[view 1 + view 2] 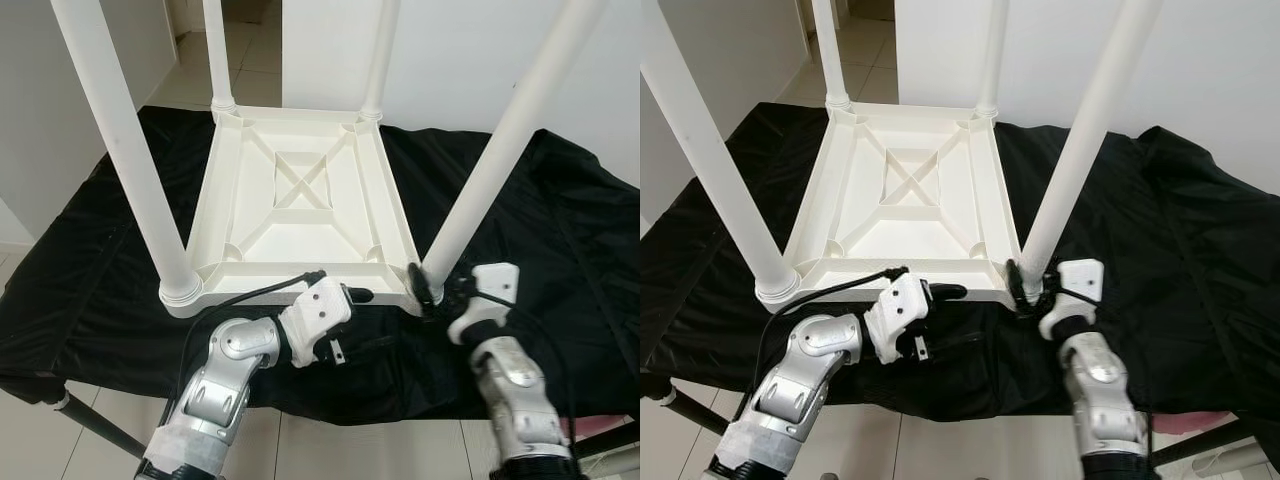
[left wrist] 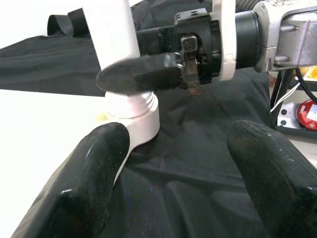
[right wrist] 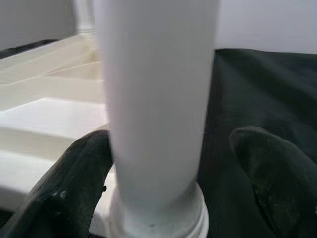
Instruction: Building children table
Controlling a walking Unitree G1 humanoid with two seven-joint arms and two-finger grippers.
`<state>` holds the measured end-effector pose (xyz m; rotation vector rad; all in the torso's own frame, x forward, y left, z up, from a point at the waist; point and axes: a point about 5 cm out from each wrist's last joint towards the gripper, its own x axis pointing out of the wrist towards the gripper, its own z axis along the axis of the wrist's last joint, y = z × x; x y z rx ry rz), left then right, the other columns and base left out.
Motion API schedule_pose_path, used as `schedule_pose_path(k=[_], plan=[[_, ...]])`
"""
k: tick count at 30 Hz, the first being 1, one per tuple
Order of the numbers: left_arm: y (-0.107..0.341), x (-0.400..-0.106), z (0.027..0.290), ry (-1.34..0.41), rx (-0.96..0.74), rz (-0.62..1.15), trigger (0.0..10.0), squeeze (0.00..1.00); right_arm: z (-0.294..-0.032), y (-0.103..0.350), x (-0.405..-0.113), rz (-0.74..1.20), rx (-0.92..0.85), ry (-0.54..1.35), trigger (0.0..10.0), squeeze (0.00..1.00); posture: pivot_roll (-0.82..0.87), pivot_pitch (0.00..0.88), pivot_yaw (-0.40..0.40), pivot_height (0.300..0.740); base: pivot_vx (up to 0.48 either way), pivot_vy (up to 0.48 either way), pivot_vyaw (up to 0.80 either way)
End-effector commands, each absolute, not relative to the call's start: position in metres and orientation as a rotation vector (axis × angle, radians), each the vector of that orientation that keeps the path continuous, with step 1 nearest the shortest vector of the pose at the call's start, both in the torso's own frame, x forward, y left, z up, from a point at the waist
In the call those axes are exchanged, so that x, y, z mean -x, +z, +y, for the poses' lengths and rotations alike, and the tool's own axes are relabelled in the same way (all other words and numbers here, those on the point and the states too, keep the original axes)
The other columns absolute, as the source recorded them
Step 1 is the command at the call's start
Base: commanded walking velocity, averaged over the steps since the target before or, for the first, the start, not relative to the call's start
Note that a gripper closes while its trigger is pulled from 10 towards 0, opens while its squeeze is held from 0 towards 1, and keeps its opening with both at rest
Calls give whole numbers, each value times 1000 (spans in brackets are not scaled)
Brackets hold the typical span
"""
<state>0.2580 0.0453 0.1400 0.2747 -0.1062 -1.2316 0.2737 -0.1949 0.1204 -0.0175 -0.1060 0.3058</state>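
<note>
The white plastic children's table [image 1: 300, 190] lies upside down on a black cloth, its four legs pointing up. The near right leg [image 1: 490, 170] stands in its corner socket. My right gripper [image 1: 430, 285] is open around the base of that leg [image 3: 158, 99], with one finger [image 3: 79, 183] against it and the other finger [image 3: 270, 168] apart from it. My left gripper [image 1: 358, 298] is open at the table's near edge and holds nothing. Its fingers [image 2: 94, 168] point toward the same leg base [image 2: 131, 111] and the right gripper [image 2: 148, 74].
The near left leg [image 1: 130, 160] rises steeply close to my left arm. Two far legs [image 1: 218, 50] stand at the back corners. The black cloth [image 1: 560, 230] hangs over the work surface's edges. White walls close in behind and at the left, with tiled floor [image 1: 300, 450] below.
</note>
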Motion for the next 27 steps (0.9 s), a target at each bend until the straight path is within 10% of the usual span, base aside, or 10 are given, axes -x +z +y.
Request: schedule_pose_path(k=[1, 16, 17, 27], plan=[[139, -265, 48, -1093, -270, -111, 10000, 0, -194, 120, -275, -111, 13, 367, 10000, 0, -34, 0, -43, 740, 0, 0, 0], [142, -269, 45, -1094, -270, -124, 10000, 0, -186, 124, -312, -54, 115, 641, 10000, 0, -33, 0, -33, 740, 0, 0, 0], [143, -269, 45, -1091, -270, -127, 10000, 0, -185, 122, -315, -40, 123, 659, 0, 0, -23, 0, -41, 740, 0, 0, 0], [143, -269, 49, -1072, -266, -126, 10000, 0, -191, 114, -314, 0, 112, 711, 0, 0, -18, 0, -44, 740, 0, 0, 0]])
